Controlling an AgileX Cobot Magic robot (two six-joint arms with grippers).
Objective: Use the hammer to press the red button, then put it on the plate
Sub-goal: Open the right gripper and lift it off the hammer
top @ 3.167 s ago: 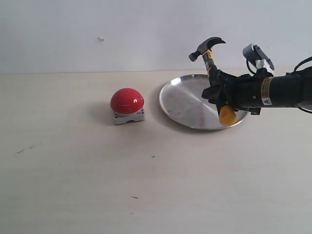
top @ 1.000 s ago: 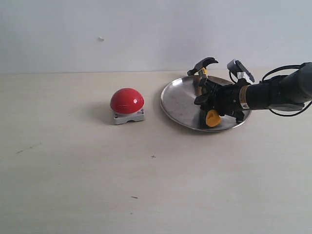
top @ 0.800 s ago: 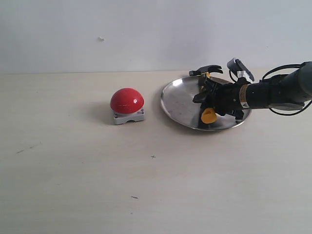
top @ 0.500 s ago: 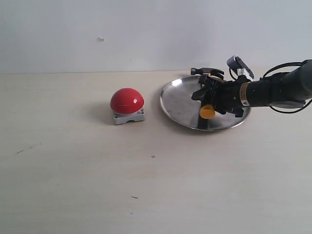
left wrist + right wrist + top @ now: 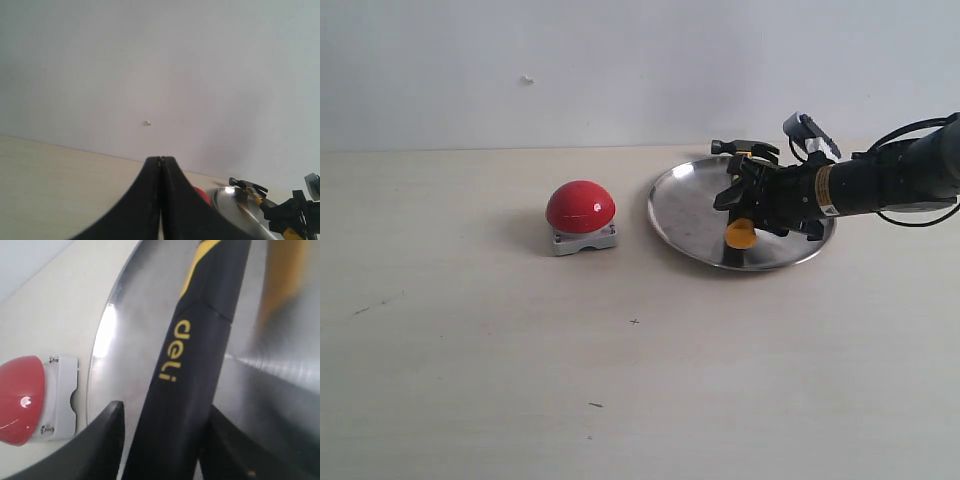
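Observation:
The hammer (image 5: 740, 234) lies low across the silver plate (image 5: 685, 215), its steel head (image 5: 745, 147) over the far rim and its yellow end toward the front. My right gripper (image 5: 752, 195) straddles the black handle (image 5: 200, 340). In the right wrist view one finger (image 5: 107, 440) stands a little apart from the handle, so the gripper (image 5: 165, 410) is open around it. The red button (image 5: 580, 207) sits on its grey-white base left of the plate, untouched. My left gripper (image 5: 161, 159) is shut and empty, and it is out of the exterior view.
The light wooden table (image 5: 620, 380) stretches wide in front of and left of the button. A pale wall (image 5: 620, 70) rises right behind the plate. The right arm's cable (image 5: 910, 128) loops above the table at the right edge.
The right arm lowered the hammer from upright in the air down onto the plate, tilting it flat. In the last half second the fingers spread slightly off the handle.

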